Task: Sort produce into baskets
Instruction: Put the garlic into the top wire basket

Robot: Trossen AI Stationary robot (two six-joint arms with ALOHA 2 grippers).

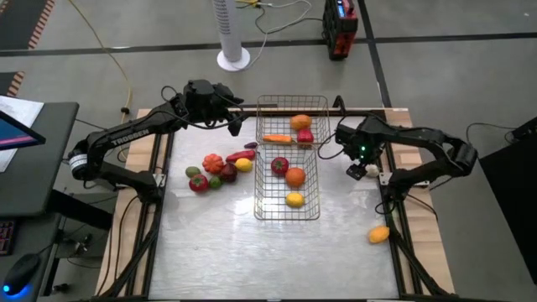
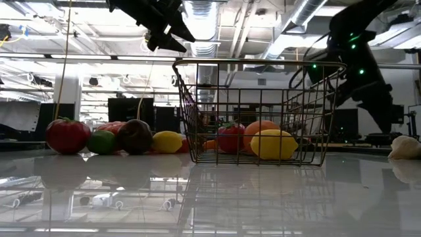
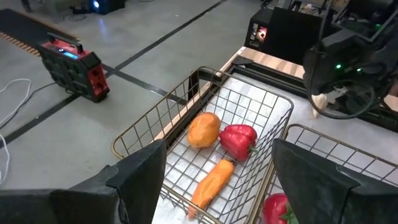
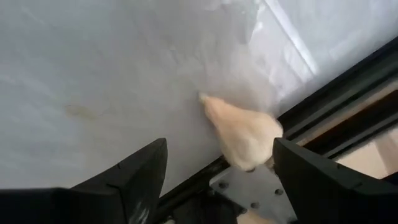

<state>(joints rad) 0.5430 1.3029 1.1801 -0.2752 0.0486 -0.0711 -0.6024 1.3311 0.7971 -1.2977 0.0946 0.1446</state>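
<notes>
Two wire-mesh baskets stand mid-table. The far basket (image 1: pixel 291 117) holds an orange (image 3: pixel 204 129), a red pepper (image 3: pixel 238 140) and an orange carrot (image 3: pixel 210 180). The near basket (image 1: pixel 287 186) holds a red piece, an orange and a lemon (image 2: pixel 273 144). Several loose produce pieces (image 1: pixel 220 166) lie in a heap on the table, left of the baskets. My left gripper (image 1: pixel 237 126) hangs open and empty, high beside the far basket's left side; it also shows in its wrist view (image 3: pixel 214 180). My right gripper (image 4: pixel 217 180) is open just above a pale garlic-like piece (image 4: pixel 245 134) lying on the table near the right rail.
A yellow-orange piece (image 1: pixel 379 235) lies on the metal table top at the near right. The pale piece (image 2: pixel 404 147) rests close to the black frame rail (image 4: pixel 323 93). The near half of the table (image 1: pixel 252 260) is otherwise bare metal.
</notes>
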